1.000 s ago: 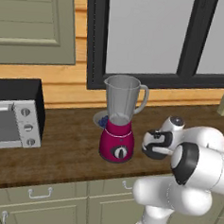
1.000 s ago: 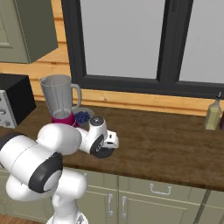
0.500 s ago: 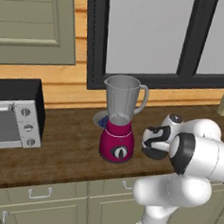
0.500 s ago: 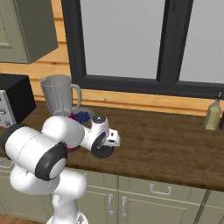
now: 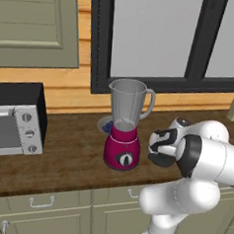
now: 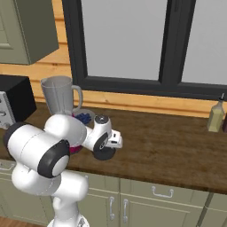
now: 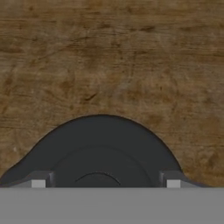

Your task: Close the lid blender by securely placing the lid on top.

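A brown wood-grain counter (image 5: 71, 155) runs beneath a dark-framed window (image 5: 159, 38) and a band of pale timber wall. On it stands the blender (image 5: 123, 132): a rounded magenta base with a dark round dial, topped by a tall, clear grey tapered jar with a side handle and an open mouth. Just behind the blender sits a pale plate (image 6: 84, 116) holding something blue. At the far left is a silver and black toaster oven (image 5: 12, 124) with round knobs. Near the right end of the counter stands a slim yellowish bottle (image 6: 216, 117). Grey-green cabinets with metal handles sit under the counter.

The white arm bends low to the right of the blender, and its tool (image 7: 105, 181) points down at the counter. In the hand view the lid (image 7: 103, 153), a flat, smooth black disc with a raised round centre, lies on the wood directly under the tool. The two dark fingertips (image 7: 37, 180) stand wide apart, one at each side of the lid; whether they touch it cannot be told. The lid lies apart from the blender, to its right
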